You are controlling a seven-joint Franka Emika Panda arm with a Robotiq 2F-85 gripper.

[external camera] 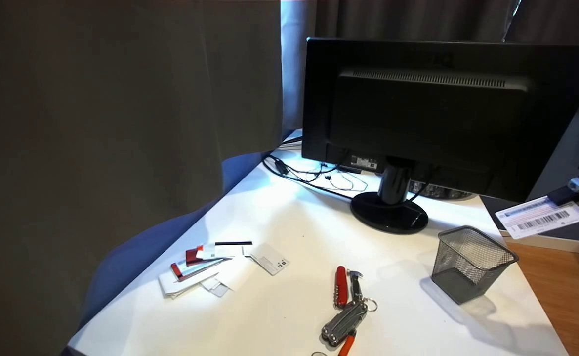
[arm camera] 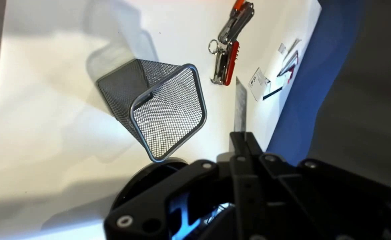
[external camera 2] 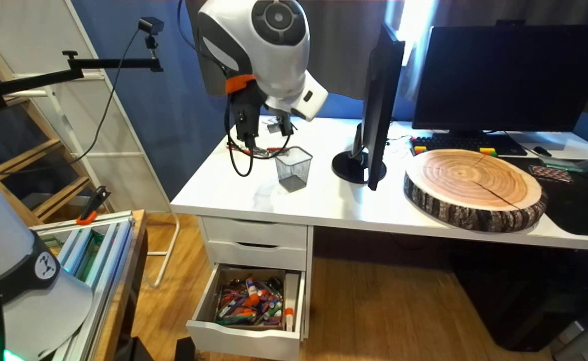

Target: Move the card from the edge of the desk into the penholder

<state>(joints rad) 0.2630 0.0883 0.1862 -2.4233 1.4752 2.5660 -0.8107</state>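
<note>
Robotiq gripper (arm camera: 244, 136) has its two fingers pressed together on the card (external camera: 536, 218), which it pinches by the part toward the upper right in an exterior view. This card is in the air at the right side of that frame, above and to the right of the penholder (external camera: 467, 272); the two are near each other in the picture, but apart.

From this I judge that the grasping is done, because the card is off the desk (external camera: 279, 321). What remains, in my opinion, is the second half: to bring the card over the mouth of the penholder, probably to turn it so that one end looks downward, to lower it inside and to let it go.

As for the views, they do not tell the same things. In an exterior view the printed face of the card, with its bar code (external camera: 544, 220), is well visible, but of the gripper only the tip enters at the right border. In the wrist view the card is a thin strip right of the middle, seen nearly from its edge; in exchange, the mouth of the penholder shows left of it, around the middle. Most of what shows of the arm (external camera 2: 259, 60) appears at the upper middle in an exterior view, together with an open drawer (external camera 2: 246, 343) at the lower middle and a wooden slab (external camera 2: 474, 180) at the right; there I cannot pick out the card with certainty.
</note>
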